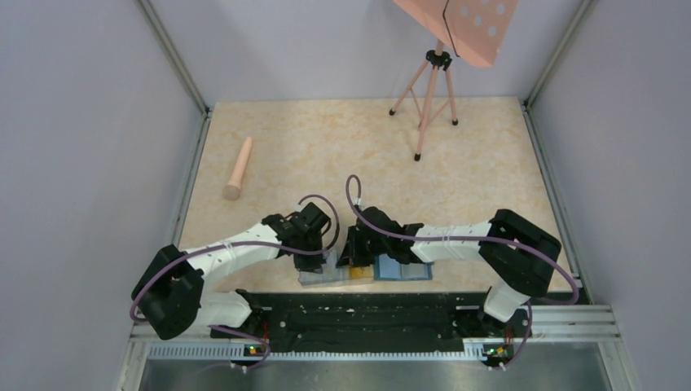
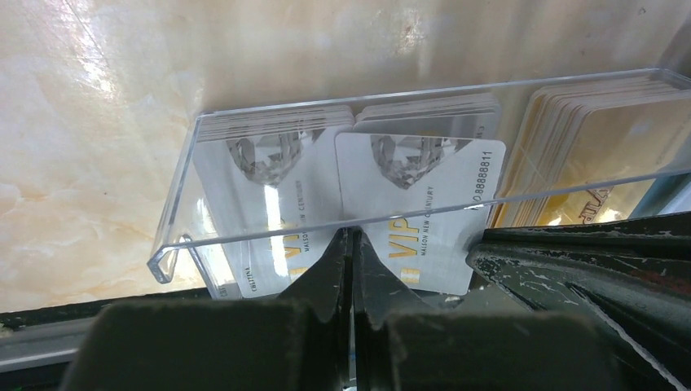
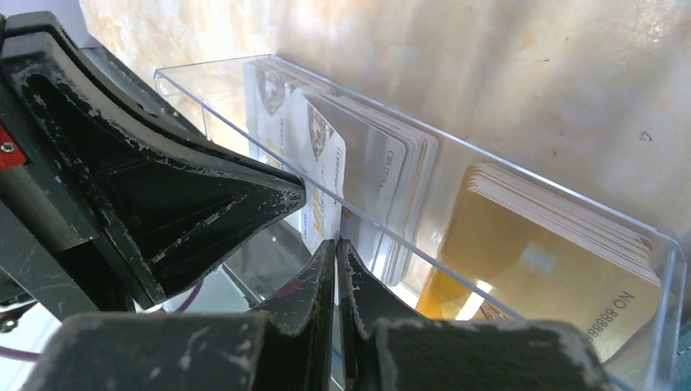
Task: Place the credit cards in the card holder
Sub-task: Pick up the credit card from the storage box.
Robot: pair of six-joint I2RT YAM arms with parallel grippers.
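Progress: at the very start, by my reading. All the credit cards (image 2: 269, 204) I can see stand in the clear box (image 2: 175, 213). None is out of it and none is on its way to the card holder (image 1: 405, 270).

Left arm: left gripper (image 2: 352, 244) down at the box's near wall, jaws pressed together, nothing visible between them.

Box, left end: a pale stack (image 2: 244, 163) on edge, silver crest, "VIP" lettering. Beside it is a second pale stack (image 2: 428, 114). Its front card (image 2: 424, 191) stands a little apart, toward the near wall. Right end: a yellow stack (image 2: 591, 151), also on edge, packed close.

Right arm: right gripper (image 3: 336, 257) just beside the left one at the same near wall, jaws likewise closed, on nothing I can make out.

Card holder: teal, flat on the table (image 1: 342, 147) just beside the box's right end, partly under the right arm. Touching the box or not, cannot tell. Pockets too small to read. Picking, carrying and slotting are all left to do.
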